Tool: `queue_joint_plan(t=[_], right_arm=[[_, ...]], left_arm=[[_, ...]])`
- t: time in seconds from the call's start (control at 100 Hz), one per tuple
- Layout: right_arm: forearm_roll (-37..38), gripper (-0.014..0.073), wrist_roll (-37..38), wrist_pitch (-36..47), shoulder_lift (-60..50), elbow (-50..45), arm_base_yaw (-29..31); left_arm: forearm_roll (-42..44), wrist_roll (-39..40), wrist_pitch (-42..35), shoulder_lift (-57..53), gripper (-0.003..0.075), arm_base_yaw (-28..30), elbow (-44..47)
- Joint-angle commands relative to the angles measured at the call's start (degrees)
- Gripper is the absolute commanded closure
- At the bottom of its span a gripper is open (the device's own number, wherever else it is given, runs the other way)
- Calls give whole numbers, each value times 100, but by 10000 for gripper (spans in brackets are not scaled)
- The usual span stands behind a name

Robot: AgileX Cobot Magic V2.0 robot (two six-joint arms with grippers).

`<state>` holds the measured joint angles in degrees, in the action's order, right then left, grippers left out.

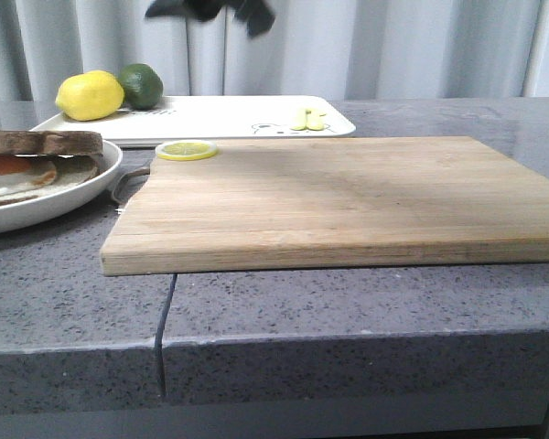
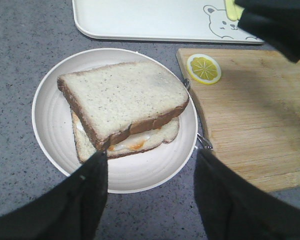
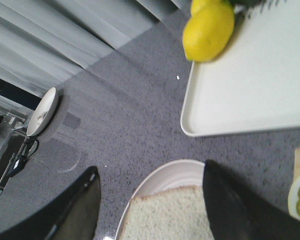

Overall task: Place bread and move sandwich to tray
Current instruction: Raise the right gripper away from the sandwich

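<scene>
The brown-crusted sandwich (image 2: 124,110) with its white fried egg and orange yolk sits on the round white plate (image 2: 50,120), and the top slice of pale, dark-crusted bread (image 2: 117,97) lies askew over the filling, one corner hanging past the lower slice. The plate rests on the grey speckled table (image 1: 348,311), its rim just beside the tan wooden cutting board (image 1: 348,197).

The left tool (image 2: 152,192) hovers above the plate, its two dark fingers (image 2: 85,200) spread wide and gripping nothing. The right tool (image 3: 150,200) hangs over the same plate, fingers also parted, the bread's corner showing between them, untouched.

Beyond the plate lies the large flat white rectangular tray (image 1: 220,114) with its small bear line drawing (image 2: 217,22). On the tray, a whole yellow lemon (image 1: 90,95) sits against a dark green avocado (image 1: 142,85). A thin yellow lemon slice (image 1: 187,150) rests on the board's far corner, nearest the plate.
</scene>
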<state>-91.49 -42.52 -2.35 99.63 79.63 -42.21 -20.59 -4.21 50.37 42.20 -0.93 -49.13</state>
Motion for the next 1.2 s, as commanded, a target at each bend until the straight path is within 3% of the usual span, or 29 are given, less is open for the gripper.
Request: queue_joint_plan(t=[0.0, 0.32, 0.73, 1.03, 1.19], right_arm=[[573, 138, -92, -115, -632, 195, 159], [2281, 138, -92, -175, -1889, -444, 1248], [4457, 138, -86, -417, -3625, -2063, 3032], [5281, 138, 218, 355, -4846, -3446, 3261], [5281, 138, 279, 609, -5385, -3973, 3261]], left_arm=[[-147, 0, -305, 10, 353, -27, -204], [-147, 0, -305, 10, 353, -27, -204], [-147, 0, -305, 10, 353, -27, -204], [-147, 0, -305, 10, 353, -27, -204], [-147, 0, -305, 10, 353, -27, -204]])
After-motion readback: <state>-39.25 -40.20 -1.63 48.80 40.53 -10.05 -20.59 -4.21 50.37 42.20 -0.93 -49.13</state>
